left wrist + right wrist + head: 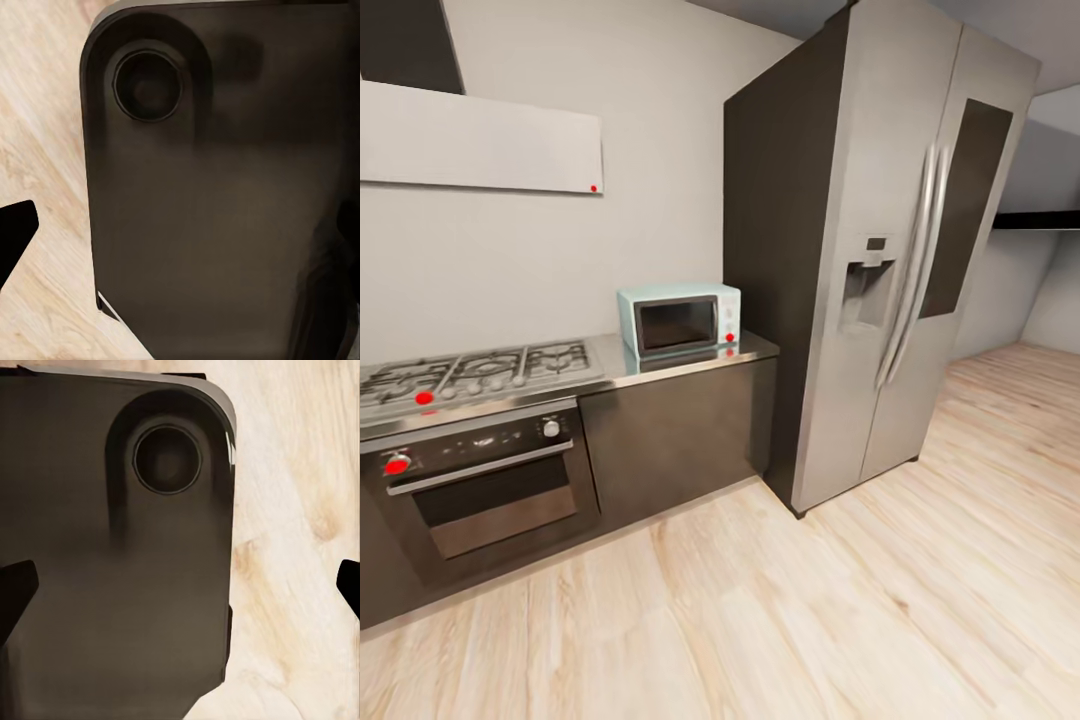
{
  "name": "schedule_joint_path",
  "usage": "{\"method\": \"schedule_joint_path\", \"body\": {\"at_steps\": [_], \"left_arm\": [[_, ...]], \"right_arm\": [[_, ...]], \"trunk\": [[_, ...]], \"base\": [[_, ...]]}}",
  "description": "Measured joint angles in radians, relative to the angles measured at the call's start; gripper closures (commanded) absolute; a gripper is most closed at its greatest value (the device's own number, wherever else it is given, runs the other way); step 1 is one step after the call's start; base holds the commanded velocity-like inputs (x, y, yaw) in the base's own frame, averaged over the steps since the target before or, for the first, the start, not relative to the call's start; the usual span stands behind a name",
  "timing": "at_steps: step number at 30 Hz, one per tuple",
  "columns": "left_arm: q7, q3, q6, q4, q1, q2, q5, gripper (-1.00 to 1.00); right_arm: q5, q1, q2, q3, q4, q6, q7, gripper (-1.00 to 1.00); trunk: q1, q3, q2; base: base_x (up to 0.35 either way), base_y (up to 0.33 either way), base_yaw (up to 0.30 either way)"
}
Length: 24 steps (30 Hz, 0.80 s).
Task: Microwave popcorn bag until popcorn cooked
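Both wrist cams look down at wood floor (pixel 300 510) and the robot's dark base (pixel 225 210); fingertips at the edges look spread, nothing held. Farther off, the microwave (pixel 680 320) sits shut on the countertop (pixel 690 365) beside the fridge (pixel 880 250). Can't spot the popcorn bag, so driving up blind risks missing it.

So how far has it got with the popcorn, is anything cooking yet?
Nothing looks done yet. The microwave sits shut on the countertop beside the fridge, seen from across the wooden floor. I can't spot a popcorn bag. Both wrist cameras look down at the floor past the robot's dark base, holding nothing. Finding the bag, loading it and heating all remain.
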<state>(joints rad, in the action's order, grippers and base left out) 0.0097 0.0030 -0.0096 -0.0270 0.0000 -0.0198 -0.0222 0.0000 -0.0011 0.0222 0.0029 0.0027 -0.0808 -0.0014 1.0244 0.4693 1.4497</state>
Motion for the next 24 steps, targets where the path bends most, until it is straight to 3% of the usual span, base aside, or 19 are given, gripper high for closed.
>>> {"method": "schedule_joint_path", "body": {"at_steps": [24], "left_arm": [[0.000, 0.000, 0.000, 0.000, 0.000, 0.000, 0.000, -1.00]], "right_arm": [[0.001, 0.000, 0.002, 0.001, 0.000, 0.000, 0.000, -1.00]], "trunk": [[0.000, 0.000, 0.000]], "base": [[0.316, -0.125, 0.000]]}}
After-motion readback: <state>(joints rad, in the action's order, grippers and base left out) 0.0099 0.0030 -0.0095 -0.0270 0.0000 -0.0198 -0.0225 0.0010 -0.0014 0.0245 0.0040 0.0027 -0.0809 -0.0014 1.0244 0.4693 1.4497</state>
